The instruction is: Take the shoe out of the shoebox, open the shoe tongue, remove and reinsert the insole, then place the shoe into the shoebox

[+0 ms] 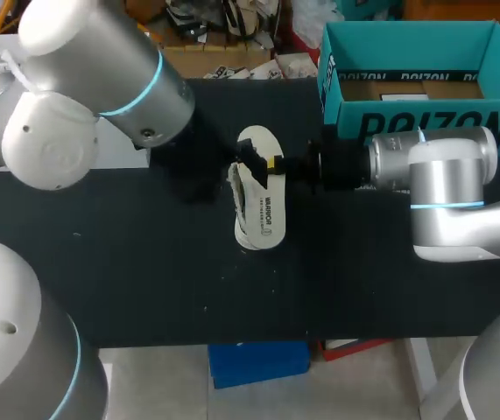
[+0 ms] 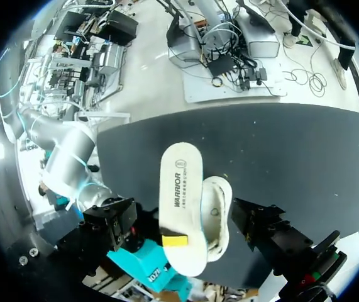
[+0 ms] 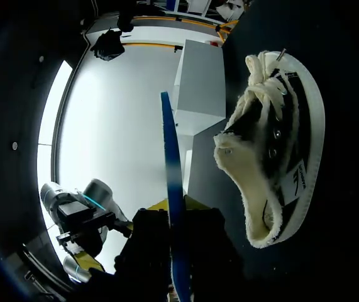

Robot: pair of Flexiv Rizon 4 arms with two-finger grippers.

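**Insole out, poised above the shoe**

We have the insole (image 1: 257, 143) pinched by the edge in our right gripper (image 1: 274, 164), whose fingers press it from both sides. That arm comes in from 3 o'clock. The insole is held flat, above the shoe. It looks lined up to be steered back in, so we judge the removal done and the reinsertion next.

The shoe (image 1: 260, 210) lies near the middle of the black table (image 1: 144, 262). It stands upright on its sole, with its opening turned toward the insole (which should leave the mouth easy to reach).

Our left gripper (image 2: 185, 223) hangs over the shoe, its arm entering from 10 o'clock. Its fingers are spread wide and grip nothing, and we take it to be waiting to steady the shoe.

The teal shoebox (image 1: 425, 122) stands at 2 o'clock from the shoe, well apart and open at the top. Inside we see only a brown sheet of card (image 1: 407, 87), and no shoe is in it.
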